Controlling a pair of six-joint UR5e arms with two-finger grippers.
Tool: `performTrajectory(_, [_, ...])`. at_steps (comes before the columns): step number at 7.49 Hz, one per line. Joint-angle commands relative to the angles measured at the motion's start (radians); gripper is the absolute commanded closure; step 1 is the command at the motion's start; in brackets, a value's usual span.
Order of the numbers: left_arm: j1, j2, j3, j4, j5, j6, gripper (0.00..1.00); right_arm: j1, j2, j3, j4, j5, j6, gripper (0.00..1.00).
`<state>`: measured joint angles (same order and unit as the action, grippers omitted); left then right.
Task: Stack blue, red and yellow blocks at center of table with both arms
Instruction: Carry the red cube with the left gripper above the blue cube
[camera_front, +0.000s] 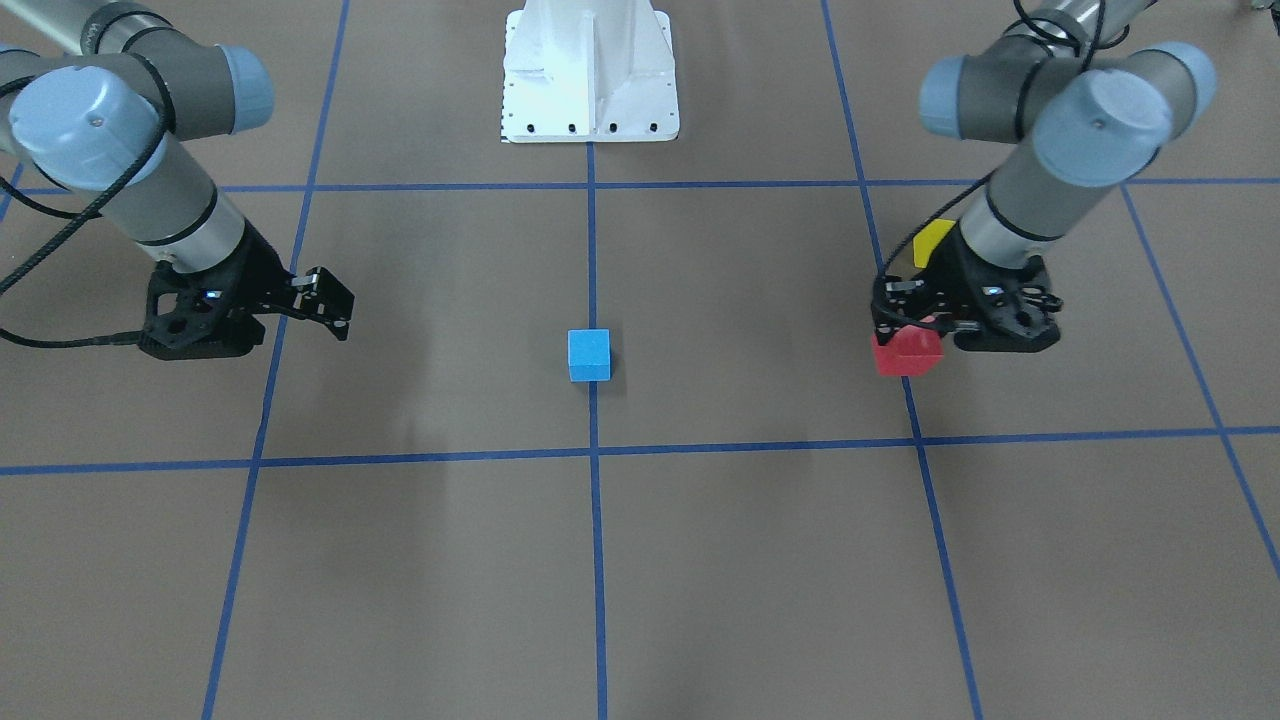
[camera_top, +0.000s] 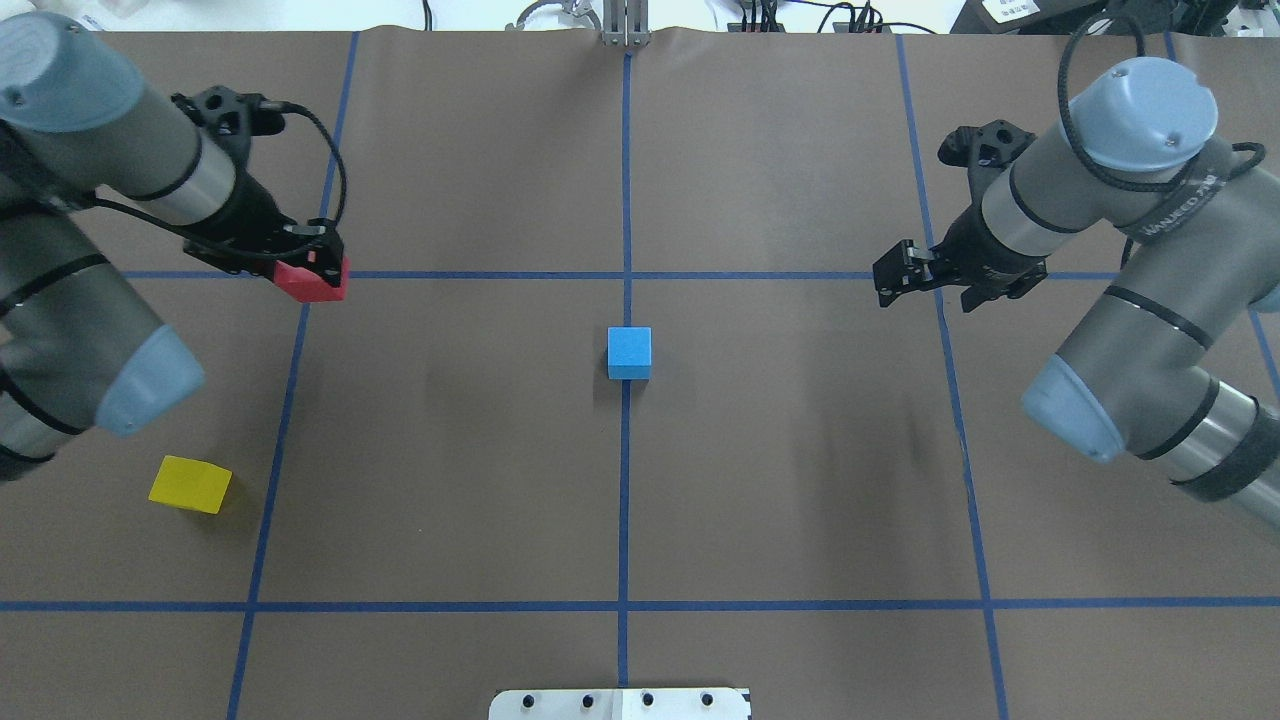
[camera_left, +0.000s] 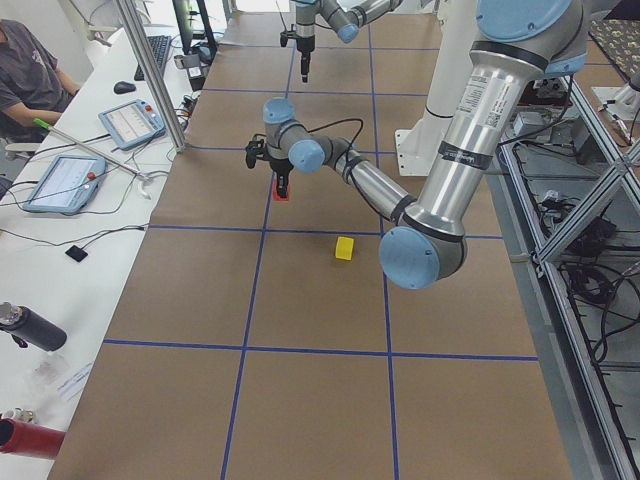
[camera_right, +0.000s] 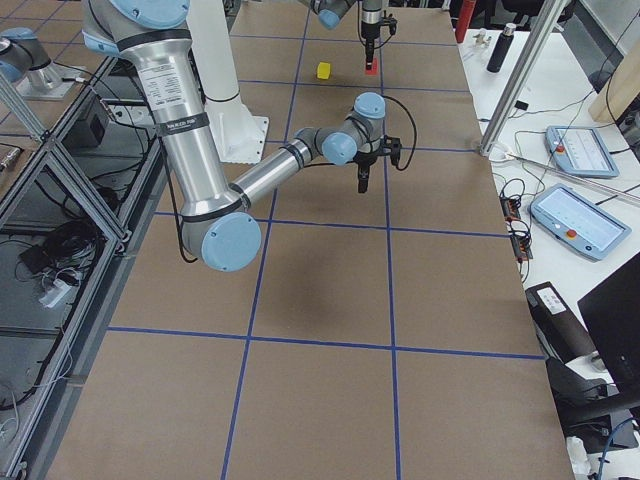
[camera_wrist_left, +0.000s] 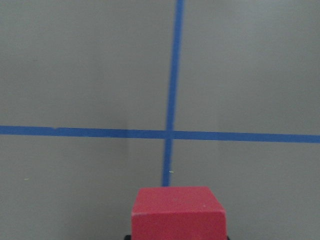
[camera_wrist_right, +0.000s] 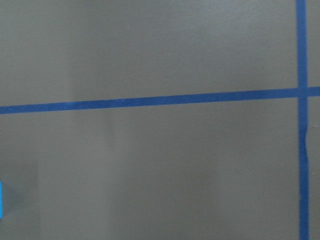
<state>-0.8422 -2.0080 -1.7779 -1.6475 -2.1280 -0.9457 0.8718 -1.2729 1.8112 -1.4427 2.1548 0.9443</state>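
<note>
A blue block (camera_top: 629, 353) sits on the table's center, on the blue tape line; it also shows in the front-facing view (camera_front: 589, 355). My left gripper (camera_top: 318, 268) is shut on a red block (camera_top: 312, 281), raised well over a tape crossing at the far left; the left wrist view shows the block (camera_wrist_left: 178, 212) between the jaws. A yellow block (camera_top: 190, 484) lies free on the near left, under my left arm. My right gripper (camera_top: 893, 276) looks open and empty, far right of the blue block.
The white robot base (camera_front: 588, 70) stands at the table's near-robot edge. Blue tape lines (camera_top: 625, 180) form a grid on the brown table. A side table with tablets (camera_left: 62, 182) runs along the operators' side.
</note>
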Motion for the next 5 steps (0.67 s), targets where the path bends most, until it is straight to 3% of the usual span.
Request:
performTrajectory(1, [0.190, -0.215, 0.017, 0.159, 0.147, -0.132, 1.00, 0.084, -0.080, -0.009, -0.002, 0.022, -0.087, 0.00])
performTrajectory(3, [0.234, -0.341, 0.111, 0.176, 0.151, -0.176, 1.00, 0.145, -0.144, -0.018, -0.002, 0.027, -0.224, 0.00])
performTrajectory(5, [0.236, -0.533, 0.320, 0.176, 0.152, -0.216, 1.00, 0.148, -0.152, -0.018, -0.002, 0.027, -0.228, 0.00])
